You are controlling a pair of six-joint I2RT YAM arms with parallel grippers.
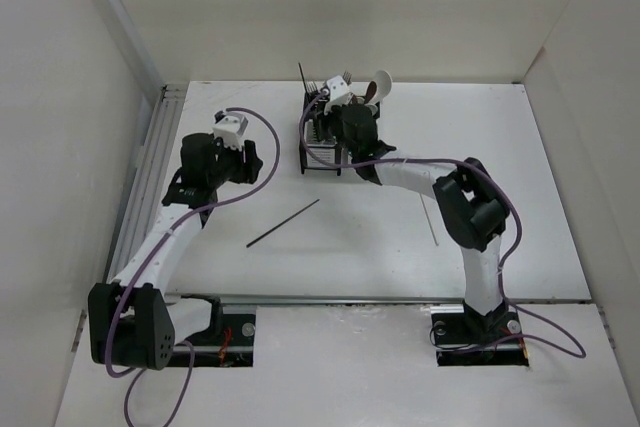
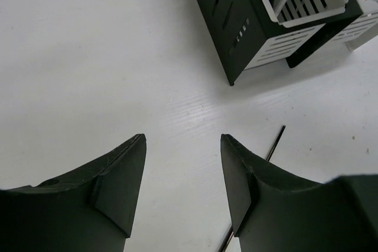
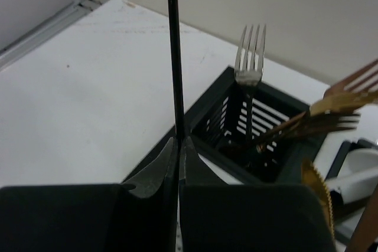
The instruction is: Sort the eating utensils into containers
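Surroundings: white table [image 1: 400, 267] was boxed in by white walls, with both arms reaching out from its near edge.
Holders: black holder [image 3: 215, 116] and white holder [image 2: 310, 1] stood touching at 12 o'clock of the table. A silver fork [image 3: 250, 57] and copper forks [image 3: 342, 107] leaned tines-up in the black one.
Right arm: right gripper [image 3: 178, 141] was clamped tight on a black chopstick [image 3: 174, 57]. It held the stick upright near the black holder's rim, probably so it could go in end-first.
Left arm: left gripper [image 2: 183, 146] had its jaws half open and held nothing, low over bare table.
Loose pieces: second black chopstick [image 1: 283, 223] lay at 7 o'clock of the holders, likely the left arm's target. A white chopstick [image 1: 430, 219] lay at 4 o'clock.
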